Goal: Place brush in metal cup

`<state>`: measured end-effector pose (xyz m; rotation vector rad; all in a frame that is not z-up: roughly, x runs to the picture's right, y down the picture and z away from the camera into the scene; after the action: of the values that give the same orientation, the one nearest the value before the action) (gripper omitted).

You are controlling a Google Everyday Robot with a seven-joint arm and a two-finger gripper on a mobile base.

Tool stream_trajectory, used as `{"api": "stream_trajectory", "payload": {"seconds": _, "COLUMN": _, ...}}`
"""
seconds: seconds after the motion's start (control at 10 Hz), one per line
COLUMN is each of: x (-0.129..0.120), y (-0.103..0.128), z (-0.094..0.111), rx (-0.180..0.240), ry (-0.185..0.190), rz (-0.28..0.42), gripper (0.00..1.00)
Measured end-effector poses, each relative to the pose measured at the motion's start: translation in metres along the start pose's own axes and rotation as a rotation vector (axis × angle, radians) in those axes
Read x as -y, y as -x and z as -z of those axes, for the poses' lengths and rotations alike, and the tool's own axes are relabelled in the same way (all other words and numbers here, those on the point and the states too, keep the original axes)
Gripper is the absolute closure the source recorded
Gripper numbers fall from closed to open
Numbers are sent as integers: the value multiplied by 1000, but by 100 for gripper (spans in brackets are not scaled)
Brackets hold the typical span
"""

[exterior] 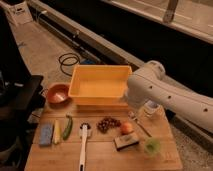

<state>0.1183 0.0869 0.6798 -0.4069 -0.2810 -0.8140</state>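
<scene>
The long white-handled brush [83,146] lies flat on the wooden desk [105,158], dark head toward the yellow plastic bin [95,92], its handle clear for a pick from above. The gripper is hidden behind the white robot arm [150,87] at the bin's right corner, jaws apart, well away from the brush (I cannot find the metal cup, perhaps hidden there too).

No lettering is legible anywhere, not even on the white arm [170,95] hiding the gripper beside the yellow bin [98,93].
</scene>
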Motion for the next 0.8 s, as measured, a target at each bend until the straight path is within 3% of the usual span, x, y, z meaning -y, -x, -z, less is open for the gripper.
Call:
{"api": "stream_trajectory", "payload": {"seconds": 0.2, "x": 7, "y": -4, "z": 4, "rx": -11, "ry": -31, "rz": 40, "gripper": 28}}
{"api": "stream_trajectory", "payload": {"seconds": 0.4, "x": 36, "y": 5, "z": 7, "rx": 1, "ry": -74, "rz": 133, "gripper": 28}}
{"api": "stream_trajectory", "payload": {"seconds": 0.8, "x": 83, "y": 55, "z": -12, "rx": 70, "ry": -81, "rz": 337, "gripper": 28}}
